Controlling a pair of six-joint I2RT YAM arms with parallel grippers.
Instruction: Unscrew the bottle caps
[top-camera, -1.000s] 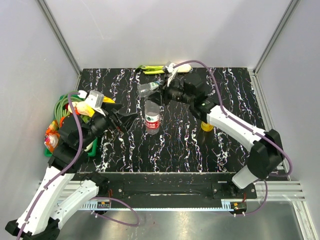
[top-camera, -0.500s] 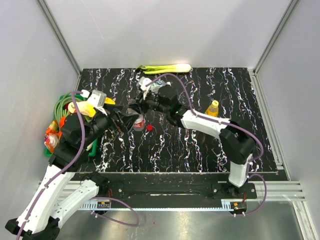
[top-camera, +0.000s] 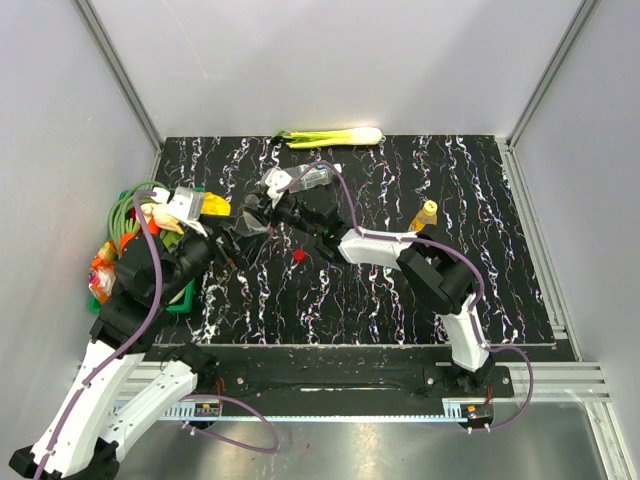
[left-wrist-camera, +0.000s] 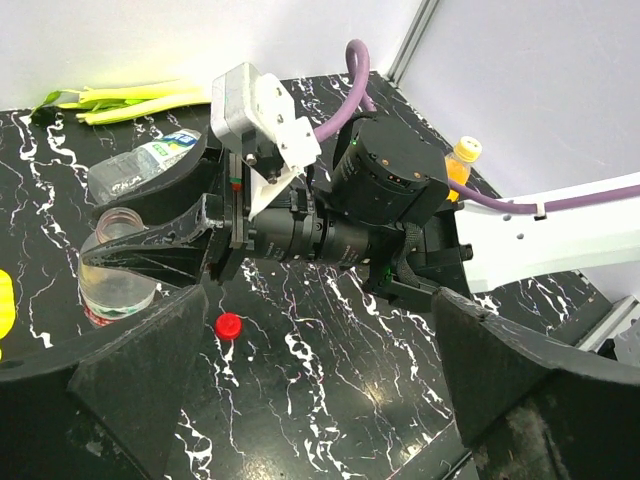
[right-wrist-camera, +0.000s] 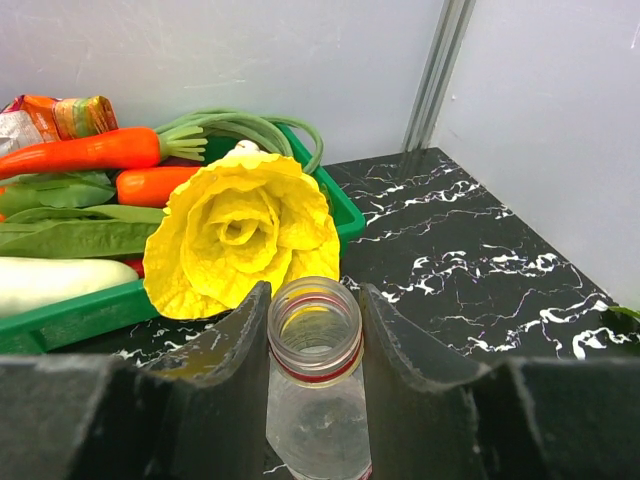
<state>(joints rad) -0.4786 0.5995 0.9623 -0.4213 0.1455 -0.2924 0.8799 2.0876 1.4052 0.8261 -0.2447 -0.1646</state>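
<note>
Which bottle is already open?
The upright clear bottle clamped in the right gripper: its neck is bare, and the red cap lies on the table. The juice bottle is capped; the lying bottle's neck is unclear.

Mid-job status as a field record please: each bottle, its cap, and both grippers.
red-labelled bottle: upright, mouth open, cap off
red cap: loose on the table beside it
juice bottle: upright, yellow-orange cap on
blue-green-labelled bottle: lying down, cap end hidden
right gripper: shut on the red-labelled bottle
left gripper: open, empty
</note>
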